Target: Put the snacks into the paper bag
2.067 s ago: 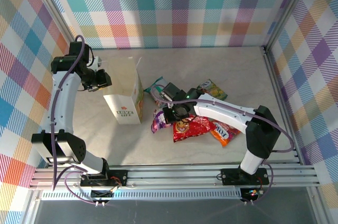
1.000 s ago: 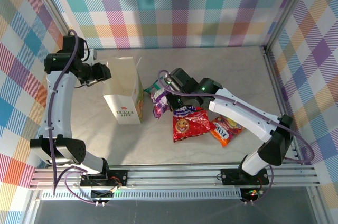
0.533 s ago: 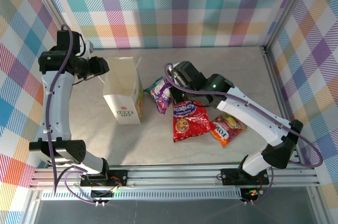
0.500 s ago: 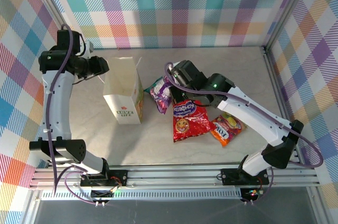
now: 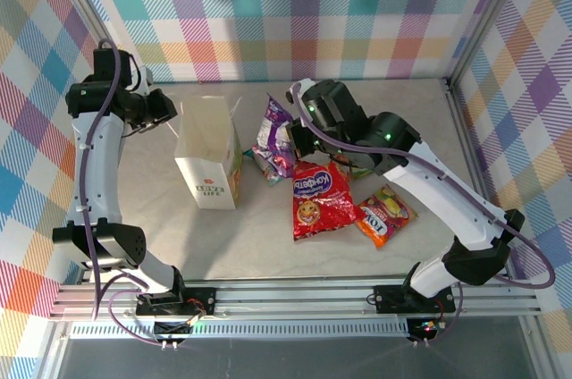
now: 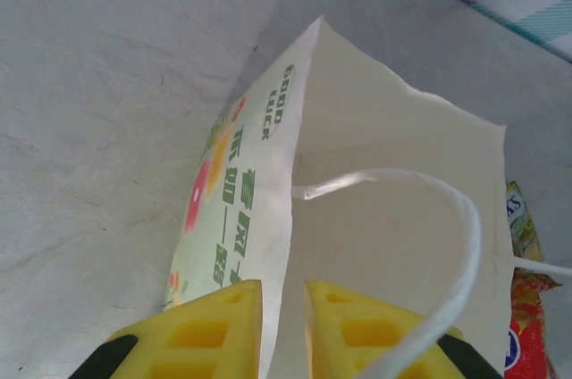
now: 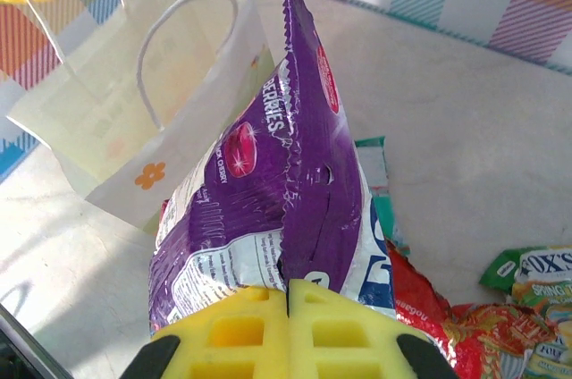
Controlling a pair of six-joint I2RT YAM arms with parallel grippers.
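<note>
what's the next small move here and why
Probably shift the purple foil packet left, over the open mouth of the white paper bag: the right gripper holds it lifted beside the bag, and the left gripper is clear of its wall.

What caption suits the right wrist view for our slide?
Right gripper holds the purple packet up near the paper bag.

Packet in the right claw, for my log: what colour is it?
The packet is purple, clearest in right wrist view.
</note>
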